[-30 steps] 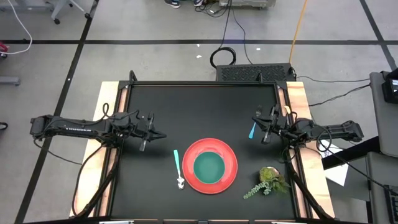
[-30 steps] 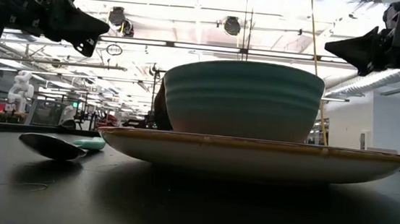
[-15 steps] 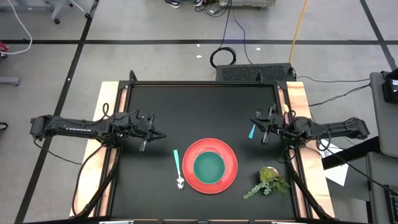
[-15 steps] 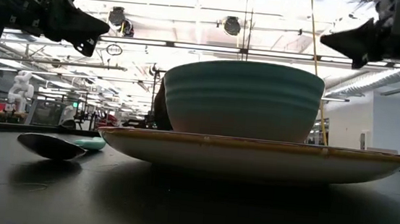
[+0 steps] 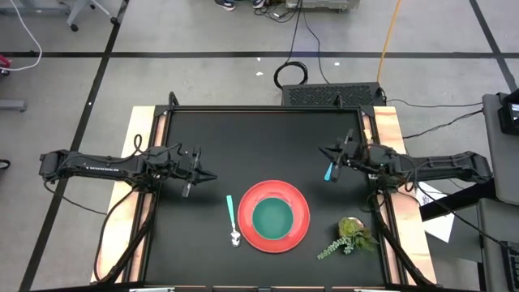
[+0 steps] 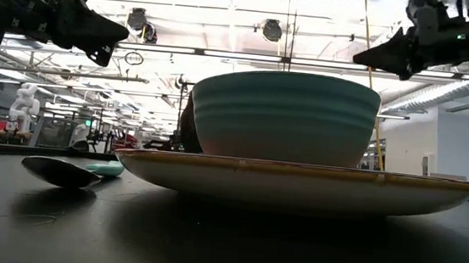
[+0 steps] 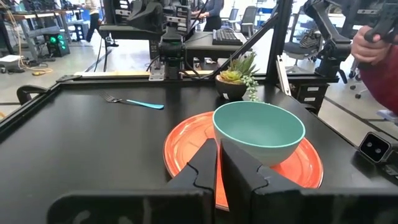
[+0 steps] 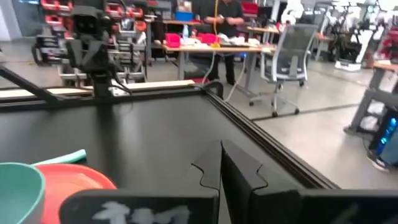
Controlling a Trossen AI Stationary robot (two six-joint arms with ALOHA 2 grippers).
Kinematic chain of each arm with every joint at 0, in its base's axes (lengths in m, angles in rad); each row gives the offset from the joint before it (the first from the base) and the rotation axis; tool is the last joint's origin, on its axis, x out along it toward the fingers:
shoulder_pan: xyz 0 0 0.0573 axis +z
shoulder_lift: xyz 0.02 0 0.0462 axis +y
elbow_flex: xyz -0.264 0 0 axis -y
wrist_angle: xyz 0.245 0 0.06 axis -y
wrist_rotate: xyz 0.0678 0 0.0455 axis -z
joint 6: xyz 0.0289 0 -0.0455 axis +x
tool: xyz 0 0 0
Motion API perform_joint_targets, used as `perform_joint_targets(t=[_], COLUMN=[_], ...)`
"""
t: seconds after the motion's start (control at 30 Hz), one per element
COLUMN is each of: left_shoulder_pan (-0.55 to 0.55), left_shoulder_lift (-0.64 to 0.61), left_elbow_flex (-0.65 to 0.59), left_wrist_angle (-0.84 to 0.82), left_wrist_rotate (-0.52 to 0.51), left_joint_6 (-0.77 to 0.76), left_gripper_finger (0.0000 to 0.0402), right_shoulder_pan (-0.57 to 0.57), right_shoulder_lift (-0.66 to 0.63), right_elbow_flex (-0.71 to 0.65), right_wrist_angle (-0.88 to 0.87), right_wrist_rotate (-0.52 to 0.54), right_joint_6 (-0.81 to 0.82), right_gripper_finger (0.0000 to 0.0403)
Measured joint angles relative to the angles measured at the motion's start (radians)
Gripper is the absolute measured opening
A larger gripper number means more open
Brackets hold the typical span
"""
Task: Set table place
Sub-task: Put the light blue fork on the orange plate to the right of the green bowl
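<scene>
The red plate (image 5: 302, 203) lies on the black table (image 5: 243, 138) near its front, with a green bowl (image 5: 273, 217) standing in it. A spoon with a teal handle (image 5: 233, 219) lies on the table just left of the plate. A fork with a blue handle (image 5: 329, 171) lies on the table beyond the plate's right side. My left gripper (image 5: 208, 176) is shut and empty, above the table left of the plate; its wrist view shows the bowl (image 7: 258, 130) and plate (image 7: 180, 149) ahead. My right gripper (image 5: 324, 151) is shut and empty, above the table just beyond the fork.
A small potted succulent (image 5: 350, 231) stands at the near right, beside the plate. Light wood strips (image 5: 387, 130) run along the table's left and right sides. In the room beyond the table stand desks, chairs and people.
My right gripper has moved toward the table's far edge and a little toward its left, turning so that its fingers now point toward the left, above the fork. It stays shut. The plate, bowl, spoon and fork have stayed in place.
</scene>
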Motion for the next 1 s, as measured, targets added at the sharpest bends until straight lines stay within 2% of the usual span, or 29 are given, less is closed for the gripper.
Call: perform_joint_targets(t=[0.13, 0.33, 0.53, 0.67, 0.77, 1.0], left_shoulder_pan=[0.000, 0.000, 0.000, 0.000, 0.000, 0.000], left_shoulder_lift=[0.000, 0.000, 0.000, 0.000, 0.000, 0.000], left_elbow_flex=[0.000, 0.000, 0.000, 0.000, 0.000, 0.000], left_wrist_angle=[0.000, 0.000, -0.003, -0.008, -0.008, -0.008], left_wrist_rotate=[0.000, -0.001, -0.001, -0.001, -0.001, -0.002], left_joint_6=[0.000, 0.001, 0.000, -0.004, -0.004, -0.005], left_gripper_finger=[0.0026, 0.0026, 0.0026, 0.0026, 0.0026, 0.0026], right_shoulder_pan=[-0.048, -0.154, -0.246, -0.279, -0.311, -0.370], right_shoulder_lift=[0.045, 0.112, 0.141, 0.159, 0.177, 0.239], right_elbow_flex=[0.043, 0.163, 0.181, 0.182, 0.204, 0.353], right_wrist_angle=[-0.029, -0.225, -0.263, -0.292, -0.380, -0.660], right_wrist_rotate=[-0.003, -0.010, -0.148, -0.157, -0.159, -0.160], right_joint_6=[0.034, 0.071, 0.093, 0.077, 0.076, 0.131], right_gripper_finger=[0.0000, 0.0000, 0.0000, 0.0000, 0.0000, 0.0000])
